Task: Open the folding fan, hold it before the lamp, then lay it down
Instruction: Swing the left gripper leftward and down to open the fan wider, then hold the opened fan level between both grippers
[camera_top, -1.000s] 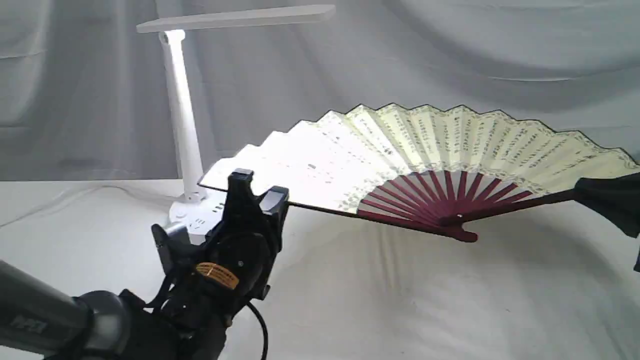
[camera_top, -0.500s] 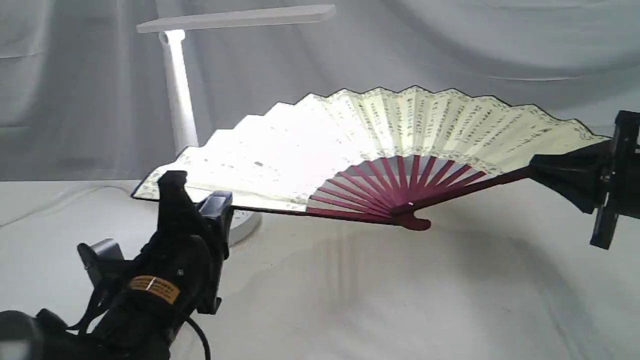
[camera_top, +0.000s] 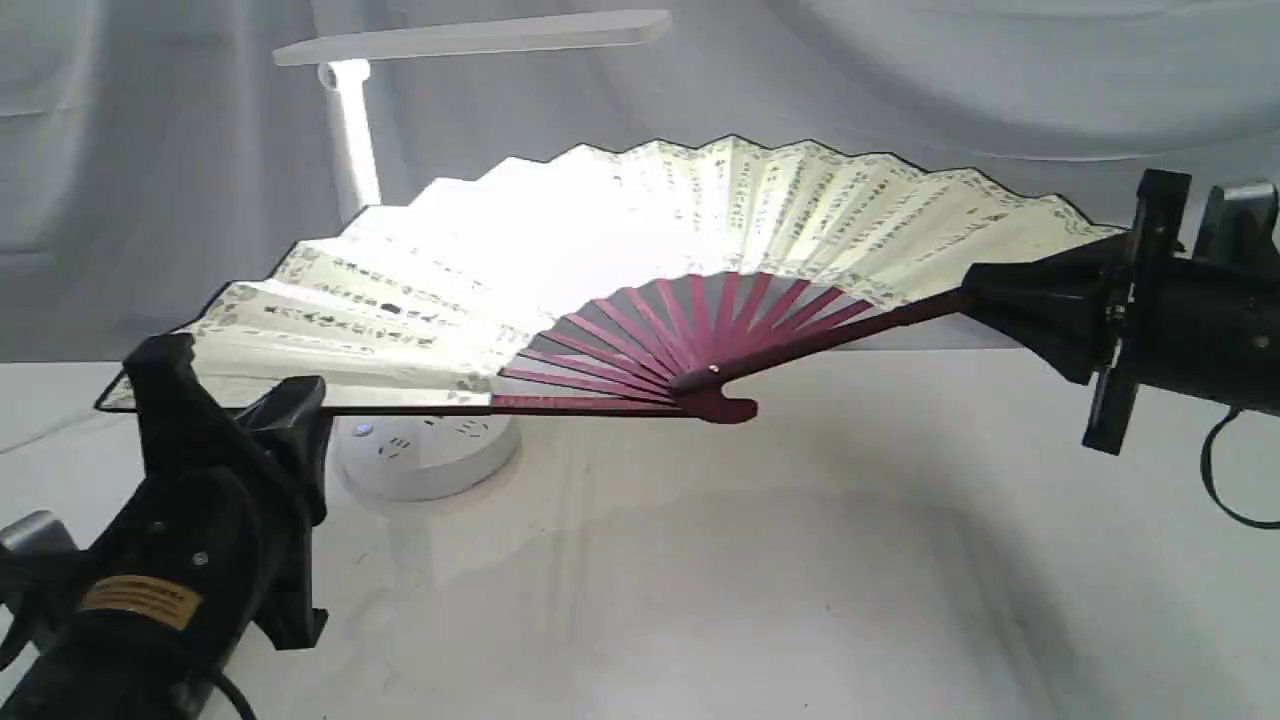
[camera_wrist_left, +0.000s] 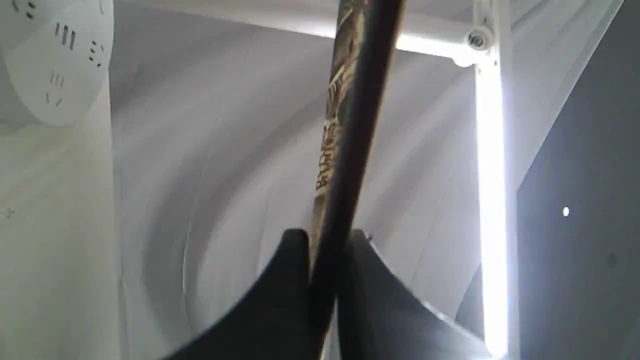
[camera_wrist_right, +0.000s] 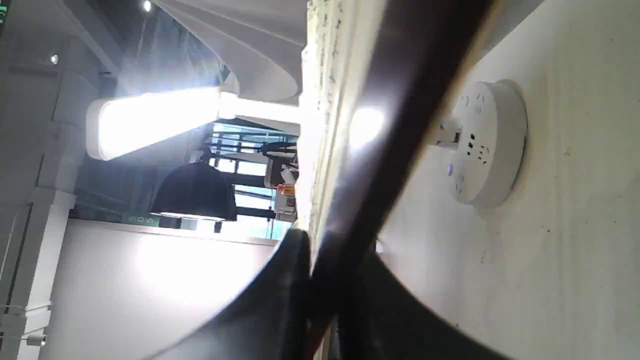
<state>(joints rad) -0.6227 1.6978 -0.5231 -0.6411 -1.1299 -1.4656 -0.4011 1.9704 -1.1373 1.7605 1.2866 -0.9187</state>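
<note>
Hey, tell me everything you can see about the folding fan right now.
The folding fan is spread fully open: a cream pleated paper leaf with columns of black calligraphy and a patterned border, on dark maroon wooden ribs meeting at a pivot. It is held in the air, tilted, above the white cloth and in front of the lamp, whose light washes out its middle. The left claw grips one outer guard, the right claw the other.

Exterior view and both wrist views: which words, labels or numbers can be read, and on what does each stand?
No text can be read.
On the folding fan: black calligraphy columns, too small to read.
On the left arm: a yellow label, blurred.
On the lamp: socket slots and buttons only, no words seen.
</note>
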